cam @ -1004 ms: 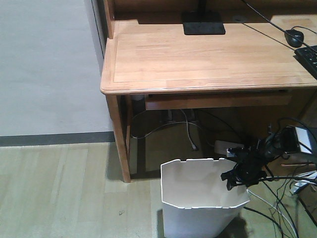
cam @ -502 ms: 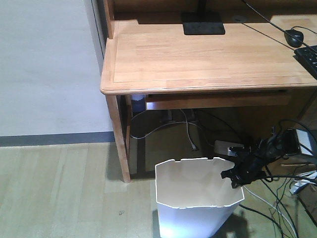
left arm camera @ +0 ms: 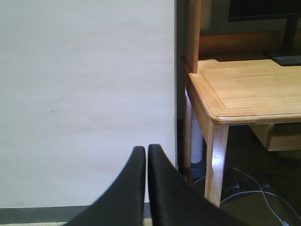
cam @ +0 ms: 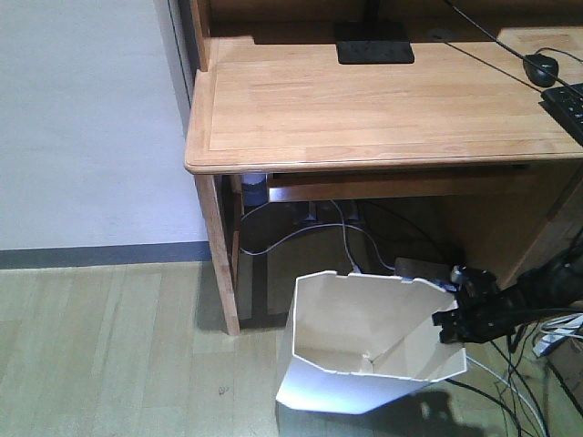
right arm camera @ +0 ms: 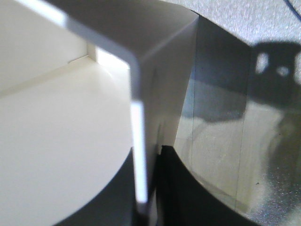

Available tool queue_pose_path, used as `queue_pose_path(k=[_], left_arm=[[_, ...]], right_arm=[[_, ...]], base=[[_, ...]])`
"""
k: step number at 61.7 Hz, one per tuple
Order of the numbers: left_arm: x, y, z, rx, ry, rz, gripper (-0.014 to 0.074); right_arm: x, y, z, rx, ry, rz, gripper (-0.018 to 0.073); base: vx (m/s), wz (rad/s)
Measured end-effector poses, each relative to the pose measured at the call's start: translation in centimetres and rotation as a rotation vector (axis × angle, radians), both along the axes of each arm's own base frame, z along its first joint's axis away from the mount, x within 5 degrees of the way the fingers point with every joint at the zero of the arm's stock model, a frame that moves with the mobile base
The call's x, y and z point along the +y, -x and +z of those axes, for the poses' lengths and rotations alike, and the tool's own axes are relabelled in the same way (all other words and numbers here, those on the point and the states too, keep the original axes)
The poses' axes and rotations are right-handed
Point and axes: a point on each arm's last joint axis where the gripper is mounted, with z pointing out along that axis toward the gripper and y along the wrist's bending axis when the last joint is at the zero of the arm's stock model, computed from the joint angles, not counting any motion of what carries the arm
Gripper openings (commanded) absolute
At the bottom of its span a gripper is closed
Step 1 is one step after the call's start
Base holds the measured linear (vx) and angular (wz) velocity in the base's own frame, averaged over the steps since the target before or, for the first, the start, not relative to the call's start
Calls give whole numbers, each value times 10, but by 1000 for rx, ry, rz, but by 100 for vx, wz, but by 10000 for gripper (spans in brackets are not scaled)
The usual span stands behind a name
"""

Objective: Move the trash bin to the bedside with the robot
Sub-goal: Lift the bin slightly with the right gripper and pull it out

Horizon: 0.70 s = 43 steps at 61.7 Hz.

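Right gripper (cam: 448, 322) pinches tilted trash bin (cam: 364, 332) near desk leg (cam: 219, 255).

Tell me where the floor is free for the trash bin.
Free: the wooden floor left of the desk leg, below the grey skirting. Crowded: cables right of the trash bin, around the right pincer gripping its rim, and under the desk.

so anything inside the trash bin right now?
Inside the trash bin only bare cream walls and the folded base show. Its near wall covers part of the base.
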Motion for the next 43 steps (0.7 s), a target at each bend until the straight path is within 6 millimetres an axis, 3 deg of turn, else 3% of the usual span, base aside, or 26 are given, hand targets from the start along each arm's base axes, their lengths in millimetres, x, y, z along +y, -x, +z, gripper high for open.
queue_pose_path(k=[9,22,32,43], left_arm=[[0,0,0,0,0,0,-6],[0,0,0,0,0,0,-6],[0,0,0,0,0,0,-6],[0,0,0,0,0,0,-6]], right_arm=[[-7,11,44,-51,-2,4,-5],[-11,17,89,-107,15,24,-5],[-9,13,111,-152,-3,62,-5],[-5,12,118,-164,-58,72,-5]], base=[[0,0],[0,0],[0,0],[0,0]])
